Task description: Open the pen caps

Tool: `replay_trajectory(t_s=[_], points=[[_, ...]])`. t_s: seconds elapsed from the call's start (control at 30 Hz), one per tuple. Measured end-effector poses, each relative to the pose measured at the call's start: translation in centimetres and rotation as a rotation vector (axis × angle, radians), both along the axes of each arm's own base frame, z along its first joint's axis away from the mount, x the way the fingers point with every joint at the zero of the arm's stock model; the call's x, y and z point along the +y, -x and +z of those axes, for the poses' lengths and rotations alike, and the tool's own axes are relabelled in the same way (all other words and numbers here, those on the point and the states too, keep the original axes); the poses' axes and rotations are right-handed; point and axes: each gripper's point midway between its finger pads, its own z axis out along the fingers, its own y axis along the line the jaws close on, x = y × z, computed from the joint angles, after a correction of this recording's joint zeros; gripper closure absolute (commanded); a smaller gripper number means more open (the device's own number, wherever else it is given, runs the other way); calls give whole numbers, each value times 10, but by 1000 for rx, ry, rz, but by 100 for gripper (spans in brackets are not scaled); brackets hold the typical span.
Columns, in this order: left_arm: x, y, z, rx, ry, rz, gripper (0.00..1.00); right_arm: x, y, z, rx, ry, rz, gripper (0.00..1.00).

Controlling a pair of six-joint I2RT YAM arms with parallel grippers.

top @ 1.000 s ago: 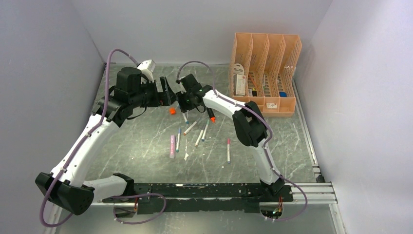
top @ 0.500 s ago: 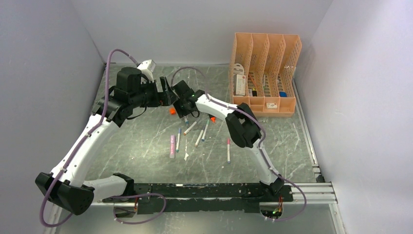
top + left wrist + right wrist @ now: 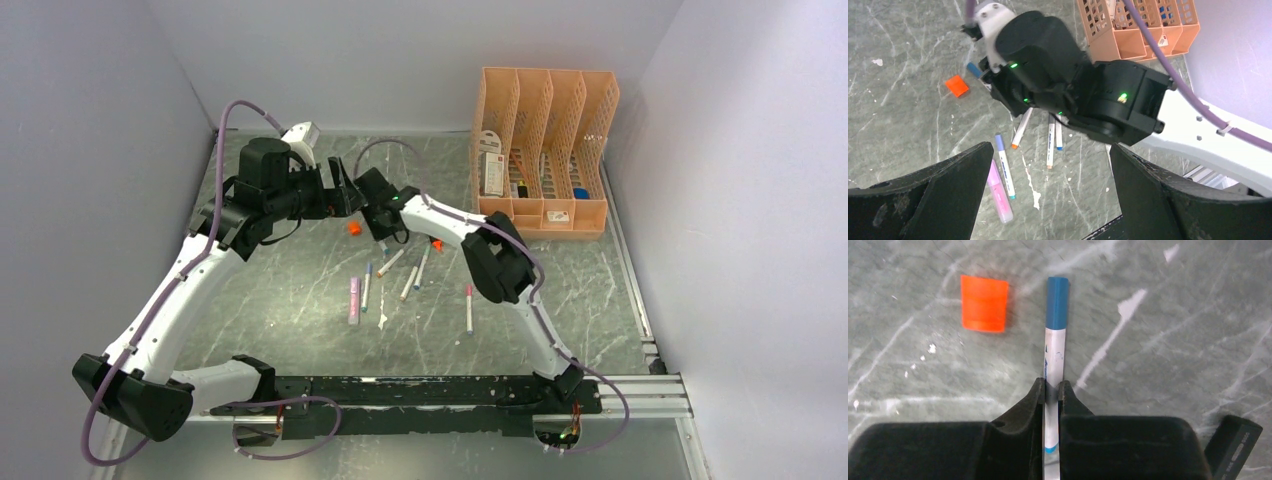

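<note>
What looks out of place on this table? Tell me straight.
A loose orange cap lies by itself on the table, off any pen, just beside the blue-capped pen clamped in the jaws of the right gripper. There are also white smears on the surface.

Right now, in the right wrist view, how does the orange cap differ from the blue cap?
The orange cap lies loose on the table; the blue cap sits on its pen. The orange cap is wide and stubby; the blue cap is slimmer. The right fingers clamp the blue cap's pen; nothing touches the orange cap. Both are solid-coloured caps.
</note>
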Motion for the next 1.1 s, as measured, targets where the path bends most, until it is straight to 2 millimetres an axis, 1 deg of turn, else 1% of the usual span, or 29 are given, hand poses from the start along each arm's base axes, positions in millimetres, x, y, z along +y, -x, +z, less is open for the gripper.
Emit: replay_trajectory(t_s=[0.07,0.13,0.2,0.27,0.33,0.4,0.43,0.53,0.57,0.6,0.67,0.73,0.8,0.9,0.97,1.03,1.1], points=[[0,0,0,-1,1,0,1,-9,2,1,35,-50,-11,100],[-1,-1,2,-7,7,2,1,-27,2,1,84,-104,-32,100],[-1,-1,5,-16,14,4,1,-54,-2,4,132,-166,-74,100],[-2,-2,8,-28,24,5,1,-71,-9,12,153,-226,-104,100],[-3,-3,10,-38,40,4,1,-83,-17,30,152,-310,-117,100],[-7,-3,8,-40,59,-6,1,-82,-18,55,139,-398,-98,100],[-9,-4,5,-39,67,-11,1,-78,-14,71,131,-456,-74,100],[-17,-4,-7,-23,104,-35,1,-66,5,122,108,-625,16,100],[-20,-3,-11,-18,119,-43,1,-64,14,135,105,-674,43,100],[-23,-2,-16,-13,140,-55,1,-61,27,149,107,-732,78,100],[-31,1,-27,-5,189,-80,1,-60,49,164,123,-811,124,100],[-39,6,-40,9,255,-109,1,-62,71,168,152,-876,152,100],[-46,11,-51,22,314,-132,1,-68,99,163,209,-929,160,100],[-53,16,-57,34,392,-153,1,-75,129,157,282,-987,156,100],[-57,18,-56,27,441,-165,1,-79,145,157,316,-1030,152,100],[-60,19,-53,13,484,-178,1,-81,154,162,328,-1066,153,100],[-63,20,-49,4,523,-189,1,-83,159,171,327,-1101,160,100]])
